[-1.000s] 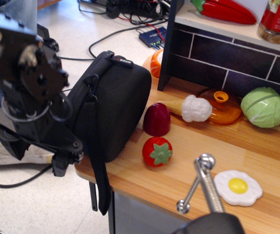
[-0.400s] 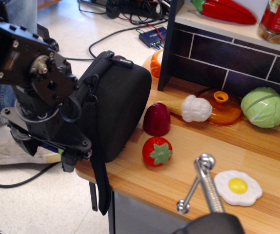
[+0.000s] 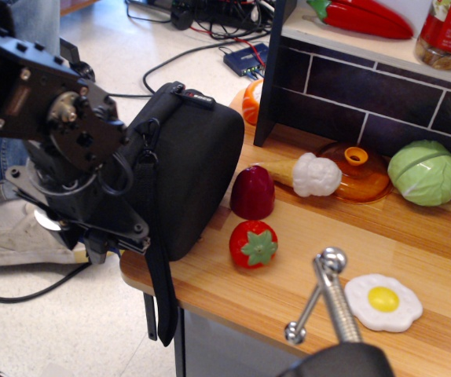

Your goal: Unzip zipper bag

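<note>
Upright black zipper bag point(image 3: 186, 177), counter's edge

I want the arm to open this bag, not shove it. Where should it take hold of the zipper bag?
Likely at the zipper edge on the zipper bag, near where the strap attaches. Come from the left, floor side: that face overhangs the counter and the end effector is already there. The pull itself isn't discernible.

Tight at tabletop point(image 3: 414, 236) left edge, open mid-front.
Zipper bag point(image 3: 186, 177) fills left corner; end effector point(image 3: 104, 236) pressed vs its outer face. Strawberry point(image 3: 253, 243) + dark red toy point(image 3: 252, 192) crowd bag's right side. Bare wood btwn strawberry & fried egg point(image 3: 383, 302).
</note>
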Controlling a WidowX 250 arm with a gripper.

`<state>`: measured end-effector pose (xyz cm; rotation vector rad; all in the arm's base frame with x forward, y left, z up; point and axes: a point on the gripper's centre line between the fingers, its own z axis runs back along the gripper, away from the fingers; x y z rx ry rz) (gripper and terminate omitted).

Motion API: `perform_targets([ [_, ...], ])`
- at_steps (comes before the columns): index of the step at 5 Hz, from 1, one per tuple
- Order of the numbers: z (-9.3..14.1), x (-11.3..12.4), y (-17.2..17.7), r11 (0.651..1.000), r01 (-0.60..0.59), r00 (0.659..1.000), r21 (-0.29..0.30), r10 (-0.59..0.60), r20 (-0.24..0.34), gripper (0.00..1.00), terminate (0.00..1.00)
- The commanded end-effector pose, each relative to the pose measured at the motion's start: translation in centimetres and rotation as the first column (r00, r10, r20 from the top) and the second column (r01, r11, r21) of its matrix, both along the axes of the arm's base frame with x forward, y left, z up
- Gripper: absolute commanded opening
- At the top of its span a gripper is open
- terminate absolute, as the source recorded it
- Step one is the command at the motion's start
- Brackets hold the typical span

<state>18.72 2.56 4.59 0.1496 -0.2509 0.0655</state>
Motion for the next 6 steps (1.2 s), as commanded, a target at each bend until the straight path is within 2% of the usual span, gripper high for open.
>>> perform_targets([
  [1,2.7,2.4,0.2,0.996,-0.081,0.993,-0.034,0.083,0.084,0.00,0.00],
  [2,5.0,3.0,0.2,0.991,-0.115,0.985,-0.066,0.122,0.120,0.00,0.00],
  [3,8.6,5.6,0.9,0.979,-0.161,0.970,-0.123,0.180,0.163,0.00,0.00],
  [4,11.3,7.0,1.3,0.967,-0.201,0.959,-0.158,0.227,0.171,0.00,0.00],
  [5,12.9,7.4,1.5,0.957,-0.220,0.962,-0.191,0.245,0.119,0.00,0.00],
  [6,12.8,7.3,1.6,0.974,-0.168,0.983,-0.153,0.177,0.051,0.00,1.00],
])
